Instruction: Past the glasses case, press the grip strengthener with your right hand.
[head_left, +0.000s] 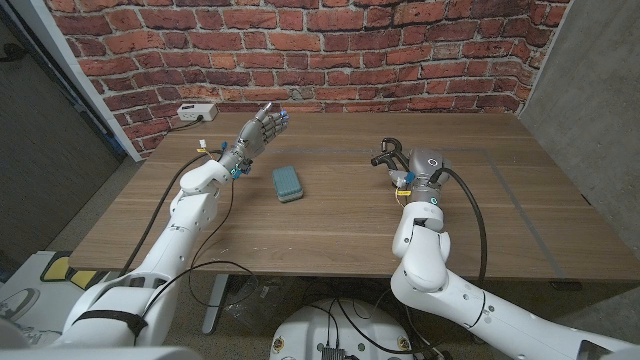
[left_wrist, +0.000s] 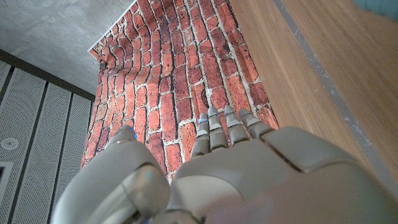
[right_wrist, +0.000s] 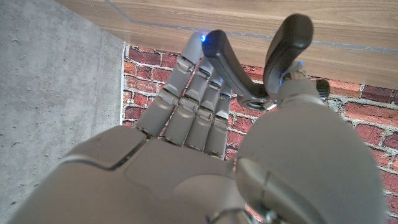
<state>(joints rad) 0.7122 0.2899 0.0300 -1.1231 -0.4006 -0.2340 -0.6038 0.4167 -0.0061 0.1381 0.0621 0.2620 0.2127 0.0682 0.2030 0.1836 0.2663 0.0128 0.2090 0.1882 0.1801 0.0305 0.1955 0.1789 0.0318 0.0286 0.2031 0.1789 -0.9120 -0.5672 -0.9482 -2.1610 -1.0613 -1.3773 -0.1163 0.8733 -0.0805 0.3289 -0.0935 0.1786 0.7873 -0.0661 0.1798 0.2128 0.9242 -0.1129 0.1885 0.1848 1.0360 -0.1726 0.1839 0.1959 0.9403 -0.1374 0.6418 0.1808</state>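
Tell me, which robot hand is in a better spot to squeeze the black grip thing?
The right hand. It is already at the grip strengthener, and the right wrist view shows its fingers against one black handle. The left hand is raised across the table, on the other side of the glasses case, holding nothing.

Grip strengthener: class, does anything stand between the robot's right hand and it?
No. The right hand is already at the grip strengthener, its fingers against a handle. The glasses case lies apart toward the table's middle.
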